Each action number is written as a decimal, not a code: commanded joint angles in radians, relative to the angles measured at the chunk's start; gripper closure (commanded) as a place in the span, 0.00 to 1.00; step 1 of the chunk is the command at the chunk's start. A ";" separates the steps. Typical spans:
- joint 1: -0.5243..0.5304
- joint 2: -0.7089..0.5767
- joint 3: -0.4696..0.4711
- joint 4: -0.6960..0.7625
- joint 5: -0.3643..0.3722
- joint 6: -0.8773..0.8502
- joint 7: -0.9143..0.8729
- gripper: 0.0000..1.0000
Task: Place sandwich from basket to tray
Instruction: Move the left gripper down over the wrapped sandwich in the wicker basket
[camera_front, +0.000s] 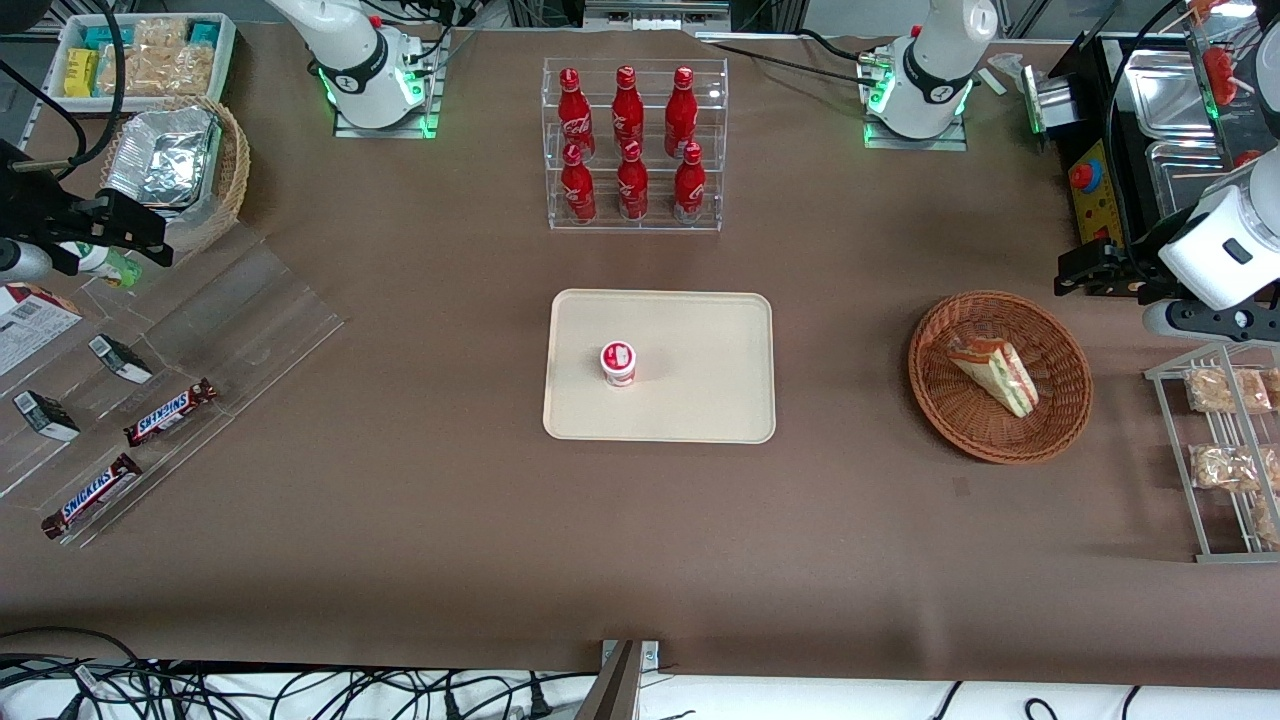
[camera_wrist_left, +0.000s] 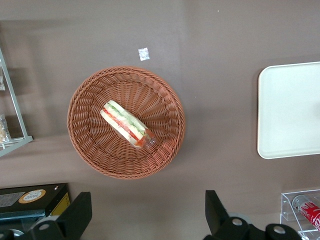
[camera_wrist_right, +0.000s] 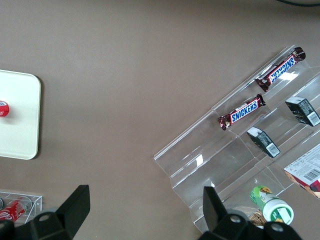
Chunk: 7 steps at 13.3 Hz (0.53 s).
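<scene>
I had the gripper (camera_wrist_left: 147, 215) hanging high with its fingers (camera_wrist_left: 75, 215) spread wide and nothing between them, in the front view at the right edge of the frame, just outside the basket (camera_front: 1060, 350) rim and farther from the camera than it. The wrist view showed the sandwich (camera_wrist_left: 127, 125) lying clear of the fingertips, so I judged the coming move to be a short reach over the rim and then straight down. Its long axis ran diagonally across the basket floor, slanted against the line between my fingers, which I judged called for a wrist turn. It lay on its side: clear wrap, pale bread, green and red filling stripes showing. The tray (camera_front: 700, 330) sat mid-frame, well apart, with a small red-and-white cup (camera_front: 618, 363) on it.
</scene>
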 joint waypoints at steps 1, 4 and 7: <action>0.011 0.015 0.001 0.021 -0.006 0.012 0.021 0.00; 0.023 0.032 0.001 0.030 -0.008 0.026 0.012 0.00; 0.045 0.076 0.003 0.014 -0.005 0.069 -0.026 0.00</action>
